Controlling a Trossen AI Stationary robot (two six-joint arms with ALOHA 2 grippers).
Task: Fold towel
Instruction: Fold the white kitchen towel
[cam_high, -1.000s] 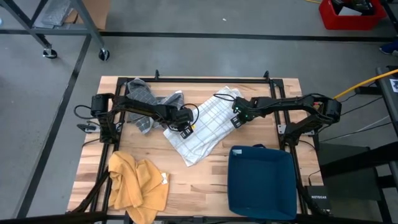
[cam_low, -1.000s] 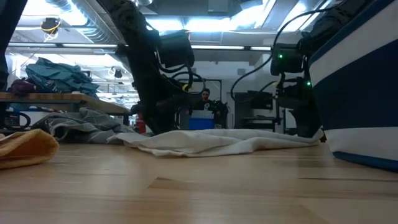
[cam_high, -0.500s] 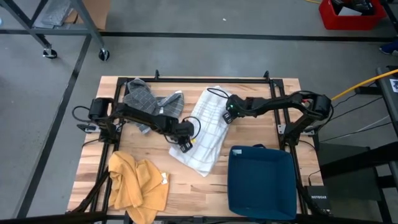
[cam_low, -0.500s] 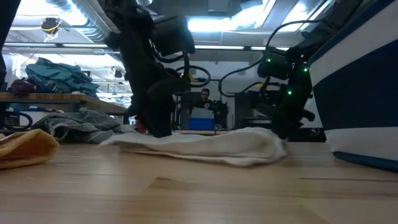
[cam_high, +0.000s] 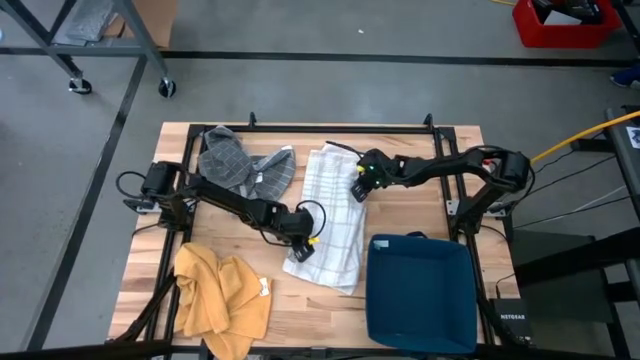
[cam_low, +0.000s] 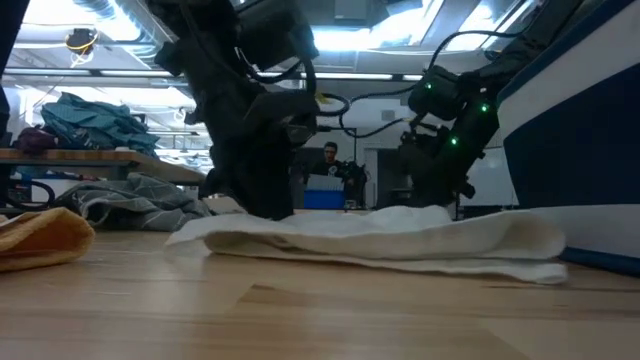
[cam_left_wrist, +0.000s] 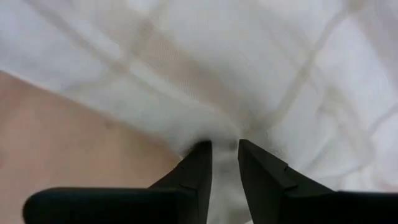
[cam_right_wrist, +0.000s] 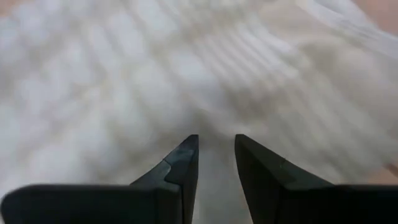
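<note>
Grey concrete floor (cam_high: 330, 95) around wooden table (cam_high: 420, 150); metal frame on castor wheels (cam_high: 120, 60) at upper left; red crate (cam_high: 560, 22) at upper right; yellow cable (cam_high: 585, 135) at right edge; low view: ceiling strip lights (cam_low: 345, 40) overhead, person (cam_low: 328, 160) seated at centre, clothes heaped on bench (cam_low: 90, 120) at left.

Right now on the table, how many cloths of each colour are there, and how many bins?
White plaid towel: 1
Grey towel: 1
Yellow cloth: 1
Blue bin: 1
Total: 4 things, 3 of them cloths.
</note>
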